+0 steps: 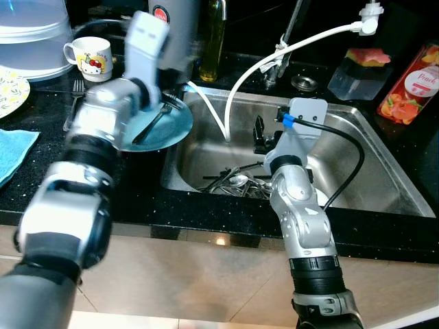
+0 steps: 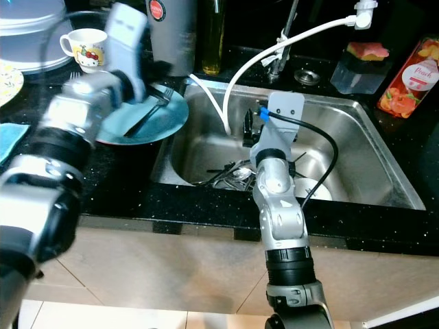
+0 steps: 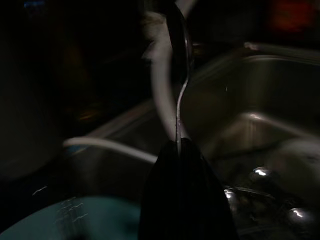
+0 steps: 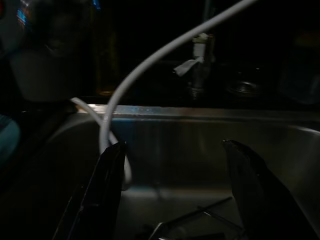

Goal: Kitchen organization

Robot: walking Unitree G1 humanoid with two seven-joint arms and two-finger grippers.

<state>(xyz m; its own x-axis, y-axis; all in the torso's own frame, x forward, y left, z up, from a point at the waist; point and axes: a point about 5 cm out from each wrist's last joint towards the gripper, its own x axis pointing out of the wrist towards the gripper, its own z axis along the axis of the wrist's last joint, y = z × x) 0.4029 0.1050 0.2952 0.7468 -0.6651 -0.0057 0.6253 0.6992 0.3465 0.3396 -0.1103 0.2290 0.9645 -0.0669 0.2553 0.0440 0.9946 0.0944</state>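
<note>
Spoon (image 3: pixel 179 95) pinched in left gripper (image 3: pixel 181 150), over the counter at the sink's left edge.
Teal plate (image 1: pixel 161 127) w/ a fork (image 2: pixel 149 111) sits just below it, beside the sink (image 1: pixel 374 161); more cutlery (image 1: pixel 236 184) lies in the basin. Right gripper (image 4: pixel 175 185) hangs over the sink, fingers spread, holding nothing.

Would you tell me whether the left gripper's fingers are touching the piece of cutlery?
Touching. The left wrist view shows the left gripper shut on the thin metal handle of the cutlery, which rises straight from the fingertips.
</note>
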